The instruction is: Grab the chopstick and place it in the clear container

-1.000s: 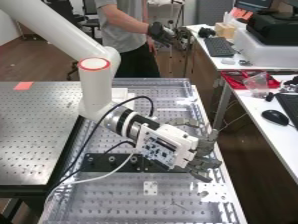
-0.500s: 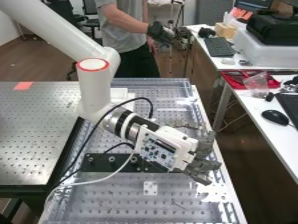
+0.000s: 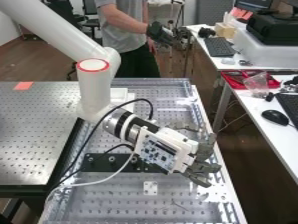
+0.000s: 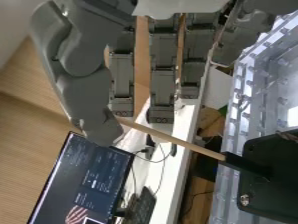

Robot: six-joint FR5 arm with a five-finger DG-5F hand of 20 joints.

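Reaching across from the upper left of the high view, the white arm point(image 3: 96, 95) carries the dark grey hand point(image 3: 203, 167), which hangs over the perforated surface point(image 3: 100, 200), near its edge on the side of the white desk point(image 3: 263, 135). From this view I can see the outside of the hand: the white casing point(image 3: 184, 145) with the circuit board point(image 3: 157, 152) on it, and the fingers a little apart from one another beyond the casing. A black bar point(image 3: 113, 162) with round knobs lies on the perforated surface, partly behind the casing, and a black cable point(image 3: 148, 100) makes a loop beside the wrist. The wrist view gives the inner side, and there the chopstick point(image 4: 173, 140) is well visible. Its light wooden end is pinched between the tip of the thumb point(image 4: 83, 92) and the nearest fingertips; the fingers themselves are rather straight and side by side, with narrow gaps between them. The chopstick goes out from the fingertips at a slant, and its other end meets a dark narrow piece point(image 4: 245, 164), which runs over a black part with a screw; whether this piece belongs to the chopstick, I cannot tell. Behind the hand, the same view shows a screen point(image 4: 86, 175), thin cables point(image 4: 161, 160) and a dark keyboard point(image 4: 142, 206) by the white desk, and the wooden floor point(image 4: 20, 140).
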